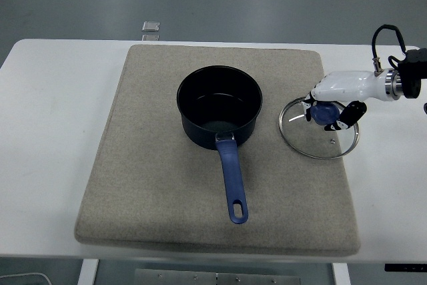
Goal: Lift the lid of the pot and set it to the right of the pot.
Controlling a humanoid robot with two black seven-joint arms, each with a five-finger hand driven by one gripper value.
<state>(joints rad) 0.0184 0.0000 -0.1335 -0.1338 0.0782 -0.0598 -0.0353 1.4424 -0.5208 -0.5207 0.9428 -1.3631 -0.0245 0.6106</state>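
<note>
The lid [319,129] is clear glass with a metal rim and a blue knob, lying on the mat [160,185] right of the open dark blue pot [218,106]. The right hand [331,113] grips the knob. No writing can be read anywhere.

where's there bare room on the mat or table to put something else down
The beige mat is bare left of the dark blue pot and along its near edge either side of the pot's blue handle. The white table is bare left of the mat. It is crowded on the right, where the right hand grips the glass lid.
</note>
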